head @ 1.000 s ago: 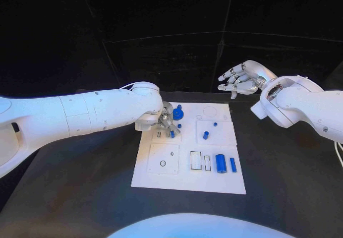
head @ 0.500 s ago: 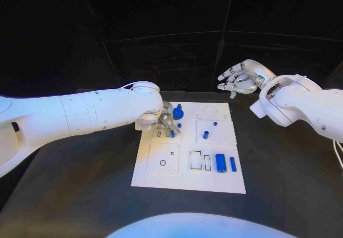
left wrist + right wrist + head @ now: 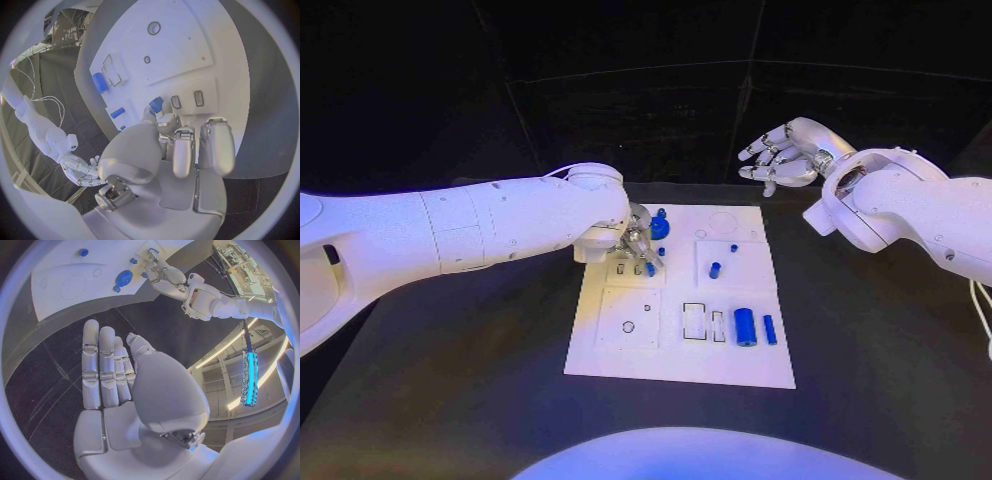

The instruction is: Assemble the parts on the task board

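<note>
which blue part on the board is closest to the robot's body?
The large blue cylinder lying beside the slim blue bar, in the task board's near right area. The other blue parts sit farther up, some near the left hand.

The left hand (image 3: 635, 243) is covering the task board (image 3: 678, 345) at its ten o'clock corner, only partly hiding what its fingertips are touching. A small blue part (image 3: 156, 104) is peeking past those fingers (image 3: 182, 150), its shape too small to tell.
</note>
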